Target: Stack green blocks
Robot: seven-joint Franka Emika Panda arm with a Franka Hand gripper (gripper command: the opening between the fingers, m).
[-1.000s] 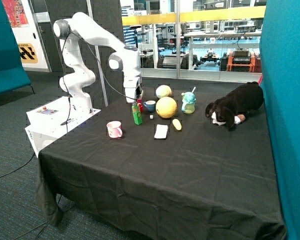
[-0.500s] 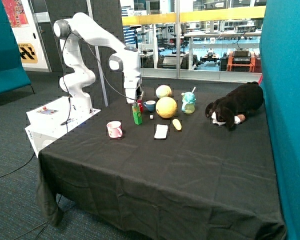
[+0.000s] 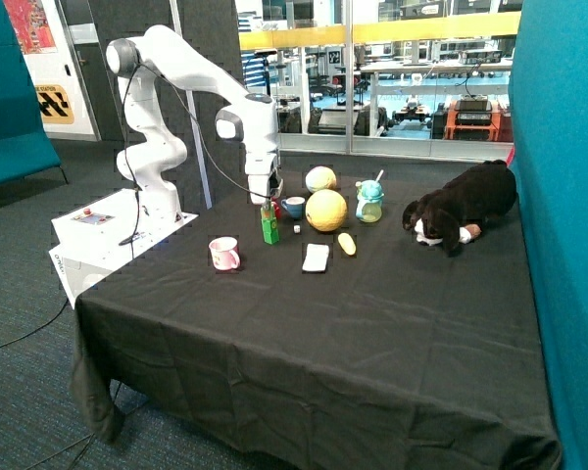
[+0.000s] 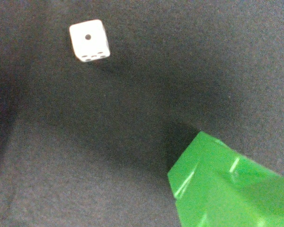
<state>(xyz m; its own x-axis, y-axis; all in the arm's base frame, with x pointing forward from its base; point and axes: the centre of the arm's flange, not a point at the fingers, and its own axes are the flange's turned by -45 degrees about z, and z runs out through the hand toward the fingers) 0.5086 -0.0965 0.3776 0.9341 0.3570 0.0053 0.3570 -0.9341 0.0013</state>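
Observation:
The green blocks (image 3: 269,227) stand as one upright green column on the black tablecloth, between the pink cup and the blue cup. My gripper (image 3: 267,199) hangs right above the column's top, and how close it is to the top block does not show. In the wrist view the top of a green block (image 4: 227,189) fills one corner, with bare cloth around it. A small red piece (image 3: 275,208) shows just behind the column's top.
A white die (image 4: 89,40) lies on the cloth near the column (image 3: 297,229). Around it are a pink cup (image 3: 223,253), a blue cup (image 3: 294,207), a yellow ball (image 3: 325,210), a teal sippy cup (image 3: 369,202), a white flat object (image 3: 316,257) and a plush dog (image 3: 461,208).
The wrist and gripper have shifted slightly toward the blue cup above the green column. The column has shifted slightly the same way, and everything else on the table stayed put.

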